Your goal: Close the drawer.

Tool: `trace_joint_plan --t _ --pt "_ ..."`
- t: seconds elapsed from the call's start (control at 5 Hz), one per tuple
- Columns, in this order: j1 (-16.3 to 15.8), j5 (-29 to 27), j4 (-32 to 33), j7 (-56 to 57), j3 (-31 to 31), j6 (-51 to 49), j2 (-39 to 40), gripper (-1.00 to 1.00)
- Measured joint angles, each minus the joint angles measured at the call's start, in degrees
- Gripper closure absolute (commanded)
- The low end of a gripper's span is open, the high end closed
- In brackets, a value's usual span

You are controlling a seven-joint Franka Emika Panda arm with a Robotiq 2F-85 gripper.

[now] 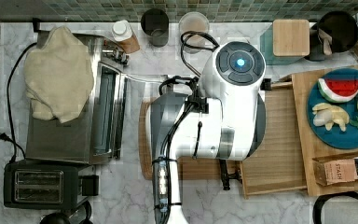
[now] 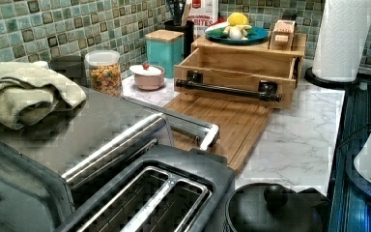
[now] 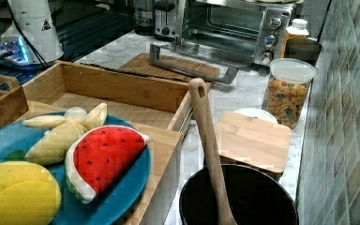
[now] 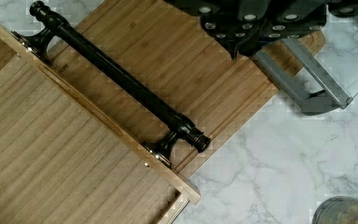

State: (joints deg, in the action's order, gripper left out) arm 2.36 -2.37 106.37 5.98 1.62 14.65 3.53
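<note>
Pale striped wood made up the drawer, which stood pulled out of its cabinet toward the top view's left, its floor bare. In the left view the drawer front faced the camera with a black bar handle across it; in the wrist view the same handle ran diagonally along the drawer's front edge. A darker cutting board lay on the marble counter just in front of the drawer, and the handle hung over the board's near part. On top of the cabinet sat a blue plate with a toy watermelon slice and other play fruit, and a tea box beside it. The arm hung over the board and the drawer's front in the top view. The gripper showed as a dark mass above the board in the wrist view; whether its fingers were spread or closed I could not tell. The toaster oven, its door dropped open, stood at the top view's left with a towel on it.
</note>
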Motion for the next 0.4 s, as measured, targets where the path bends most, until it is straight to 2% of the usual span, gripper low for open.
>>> trace_joint_plan --t 0.4 --pt "0.33 0.04 0.39 0.0 0.3 -0.56 0.72 1.0"
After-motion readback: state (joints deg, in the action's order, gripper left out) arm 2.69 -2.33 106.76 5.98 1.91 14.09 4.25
